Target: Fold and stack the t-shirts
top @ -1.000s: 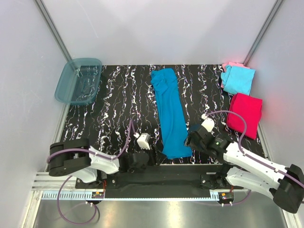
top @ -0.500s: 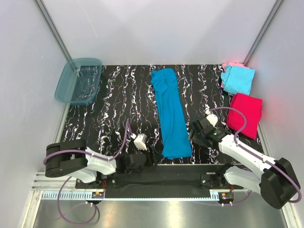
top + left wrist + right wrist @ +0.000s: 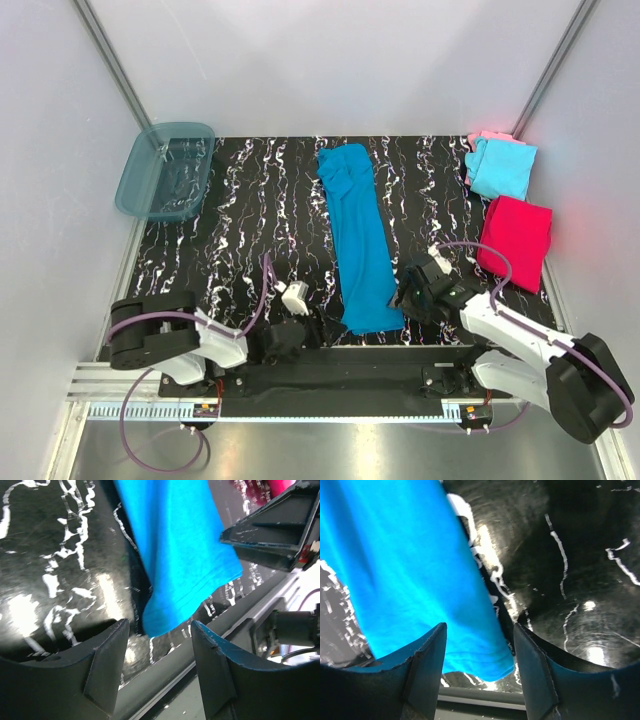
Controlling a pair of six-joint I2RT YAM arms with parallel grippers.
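Far left corner of the tabletop [image 3: 250, 220]: translucent teal tub [image 3: 165, 170], overhanging the left edge.

Left gripper [image 3: 318, 328]: low, at the near edge, left of centre. Jaws part open, nothing between them. In the left wrist view the gripper [image 3: 159, 630] faces the near left corner of the teal-blue t-shirt [image 3: 175, 555]. The hem corner lies on the table just beyond the fingertips and in line with the gap. The fingers [image 3: 107, 662] do not touch the cloth.

Centre: teal-blue t-shirt [image 3: 358, 240] lies flat as a long narrow strip. It runs from near the far edge to just short of the near edge, and its near end drifts slightly right. Some creasing at the far end.

Right gripper [image 3: 405, 297]: low, just beside the strip's near right corner. Jaws part open, holding nothing. In the right wrist view the gripper [image 3: 479, 630] looks down on that corner. The teal-blue t-shirt [image 3: 410, 580] fills the left of the view, and its right border crosses the gap between the fingers [image 3: 427, 675]. Cannot tell whether either finger touches the cloth. The left wrist view also shows the right gripper [image 3: 270, 535] close over the hem's far side.

Far right corner: light cyan t-shirt [image 3: 500, 168], folded, on top of the pale pink t-shirt [image 3: 487, 137], which shows only a far sliver.

Right edge, nearer: magenta-red t-shirt [image 3: 515, 243], folded, well apart from both grippers.
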